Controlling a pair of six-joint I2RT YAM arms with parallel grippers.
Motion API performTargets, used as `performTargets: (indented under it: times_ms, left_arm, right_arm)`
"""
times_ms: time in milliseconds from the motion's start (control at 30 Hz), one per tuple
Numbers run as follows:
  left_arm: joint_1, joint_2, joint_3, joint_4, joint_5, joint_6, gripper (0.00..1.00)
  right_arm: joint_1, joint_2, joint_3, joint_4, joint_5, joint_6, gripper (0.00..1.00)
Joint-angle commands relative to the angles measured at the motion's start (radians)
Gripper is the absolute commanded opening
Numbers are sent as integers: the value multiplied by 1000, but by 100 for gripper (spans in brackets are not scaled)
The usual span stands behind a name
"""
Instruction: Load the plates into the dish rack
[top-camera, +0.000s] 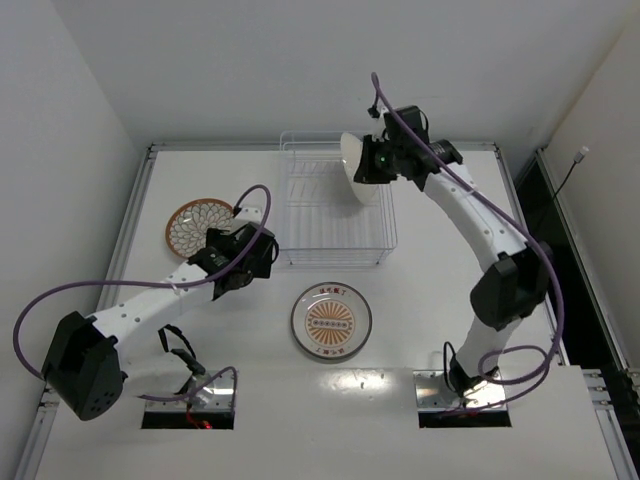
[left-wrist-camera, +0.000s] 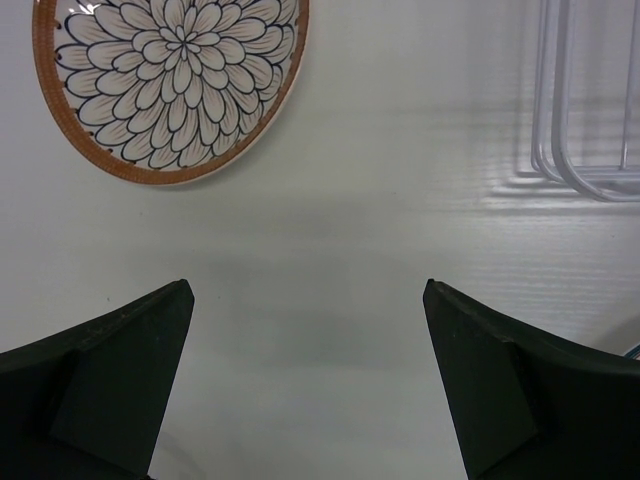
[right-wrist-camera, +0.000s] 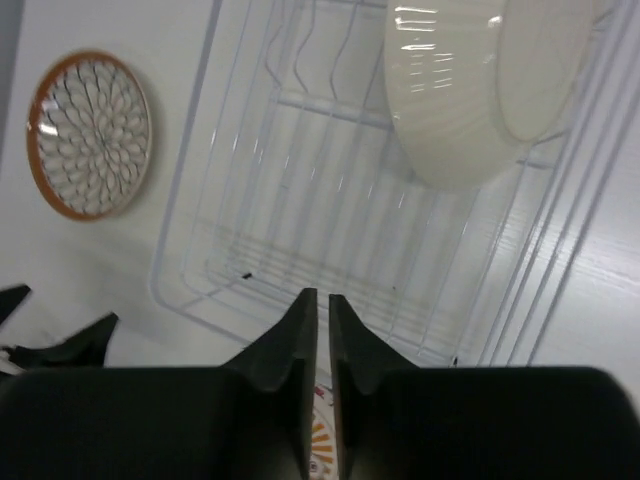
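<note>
- The right gripper (right-wrist-camera: 322, 300) has its fingers pressed together, with only a sliver of gap and nothing pinched. It hangs over the near side of the dish rack (right-wrist-camera: 300, 230).
- Just ahead of it and a little to its right, a cream-backed plate (right-wrist-camera: 450, 100) stands on edge inside the rack, tilted, its back toward the gripper. It is apart from the fingers — by my reading the wire bars carry it, which is why it stands with no grip on it. Its face is hidden, so I cannot tell its pattern.
- Plates set on edge between the bars leave room for the others. I judge one of three loaded.
- The left gripper (left-wrist-camera: 308, 290) is spread wide and empty, low over the bare surface (left-wrist-camera: 330, 220).
- Ahead of it and to its left, the petal plate (left-wrist-camera: 170, 80) lies flat and face up, clear of the fingers. The wide spread suits a grasp on its rim, so this is probably the next pick.
- Ahead and to its right, a corner of the rack sits near.
- The orange-motif plate (top-camera: 331, 321) lies flat on the surface behind the right gripper, toward the arm bases and between the two arms. Neither arm touches it.
- A flat plate gives the fingers little to grip — one would have to get under the rim, and the plate could slide.
</note>
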Motion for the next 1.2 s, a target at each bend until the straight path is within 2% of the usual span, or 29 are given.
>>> performTargets:
  times_ms: [0,67,133,400,600,833,1167]
  left_arm:
    - [10,-23,51,-37,-40,-10,100]
    - [10,-52,51,-62,-40,-10,100]
    - [10,-65,51,-62,-40,-10,100]
    - [10,-76,42,-53,-22,0,100]
    - [10,-76,42,-43,-22,0,100]
    - [10,-85,42,-43,-22,0,100]
    - [10,-86,42,-43,-22,0,100]
  right_arm:
    - [-1,101,60,149,-185,-6,0]
    - [29,229,218,99,-185,-16,0]
    - [60,327,300,74,-120,-16,0]
    - [112,456,479,34,250,-16,0]
    - [157,465,515,10,546,4,0]
    - [157,528,552,-24,611,4,0]
    - [157,518,532,-24,654,4,0]
